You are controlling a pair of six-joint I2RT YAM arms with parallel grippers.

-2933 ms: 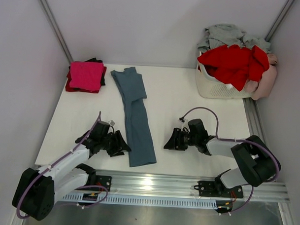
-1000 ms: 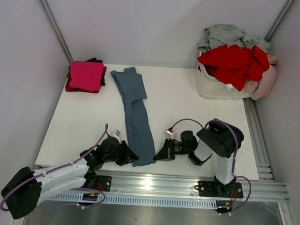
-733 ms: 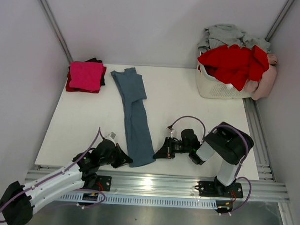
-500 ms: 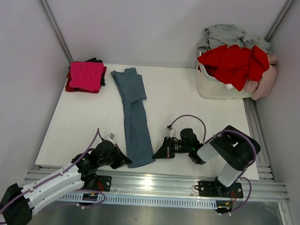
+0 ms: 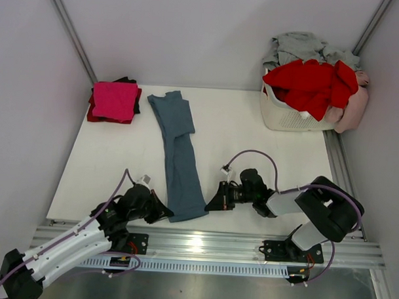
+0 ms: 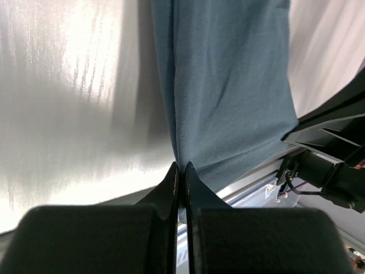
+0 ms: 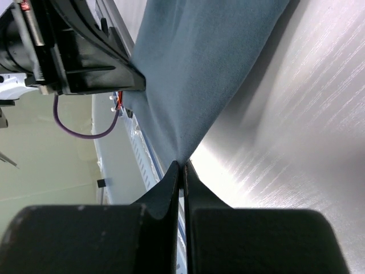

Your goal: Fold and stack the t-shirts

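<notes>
— What can't you make out from here?

— From above, my own fingers hide the cloth between them. The overhead view only puts my left gripper [image 5: 166, 215] at the near left corner of the blue-grey shirt [image 5: 179, 155] and my right gripper [image 5: 211, 204] at its near right corner. The wrist views settle the rest. My left fingers [image 6: 170, 188] are pressed together with the hem's edge running into the seam between them. My right fingers [image 7: 171, 184] are likewise closed on a fold of the same cloth. How deep the cloth goes in, I cannot tell.

— Anything else hidden?

— The stack at the far left of the table [image 5: 252, 145]. A magenta shirt [image 5: 115, 99] lies on top, with only slivers of a black shirt [image 5: 128, 81] and a red layer [image 5: 91, 114] showing beneath it. In the basket [image 5: 286, 118] at the far right, a red shirt [image 5: 310, 84] covers much of a grey shirt [image 5: 301, 45]. A pale pink shirt [image 5: 355, 106] hangs over the basket's right side.

— And how does the blue-grey one lie?

— Flat on the table, left of centre, folded into a long narrow strip. Its long axis runs from the near edge to the far, leaning a little left as it goes away. The stitched hem is toward me. The other end, with a notch in its outline, points away, near the magenta stack but apart from it.
</notes>
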